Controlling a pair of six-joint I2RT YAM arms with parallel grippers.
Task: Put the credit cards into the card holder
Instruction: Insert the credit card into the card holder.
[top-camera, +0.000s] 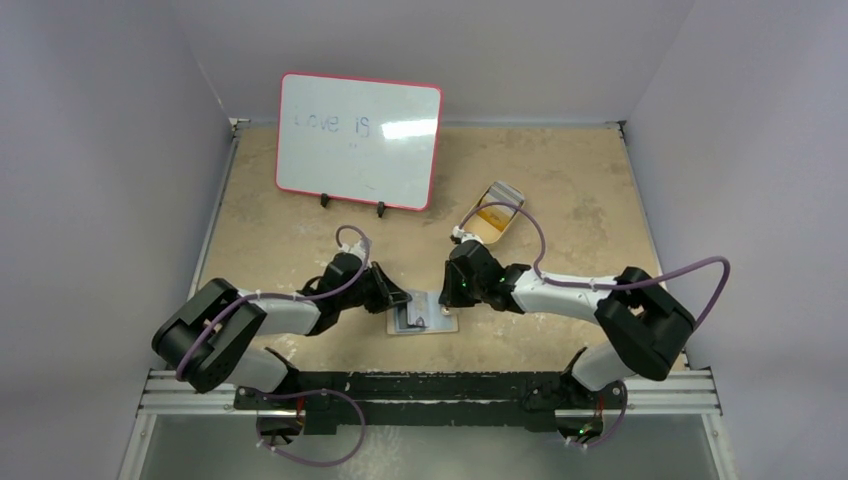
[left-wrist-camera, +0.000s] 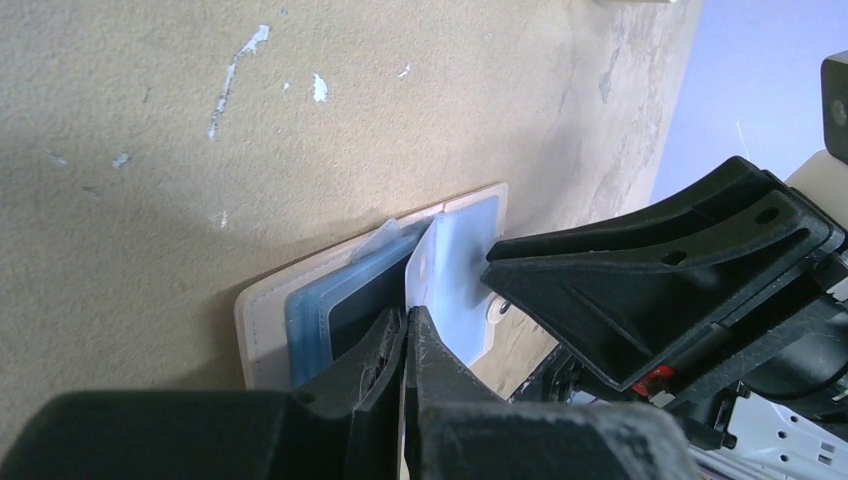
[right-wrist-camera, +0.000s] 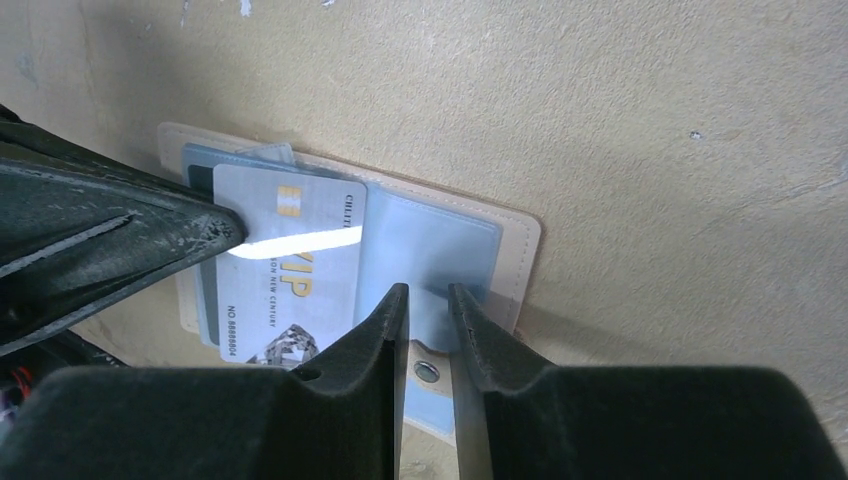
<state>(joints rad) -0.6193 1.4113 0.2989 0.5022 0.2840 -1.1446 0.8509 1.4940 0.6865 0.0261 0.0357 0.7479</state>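
Note:
The tan card holder (top-camera: 425, 322) lies open on the table between my two grippers. In the right wrist view its grey-blue pockets (right-wrist-camera: 430, 235) face up. My left gripper (left-wrist-camera: 408, 318) is shut on a grey "VIP" credit card (right-wrist-camera: 290, 275) and holds it tilted over the holder's left half. The card shows on edge in the left wrist view (left-wrist-camera: 455, 265). A clear plastic tab sticks out of a left pocket. My right gripper (right-wrist-camera: 428, 295) is over the holder's right half by the snap tab (right-wrist-camera: 427, 373). Its jaws are a narrow gap apart with nothing between them.
A red-rimmed whiteboard (top-camera: 358, 140) stands at the back left. A tan oval dish (top-camera: 495, 212) lies behind the right arm. Grey walls close in the table at the left, right and back.

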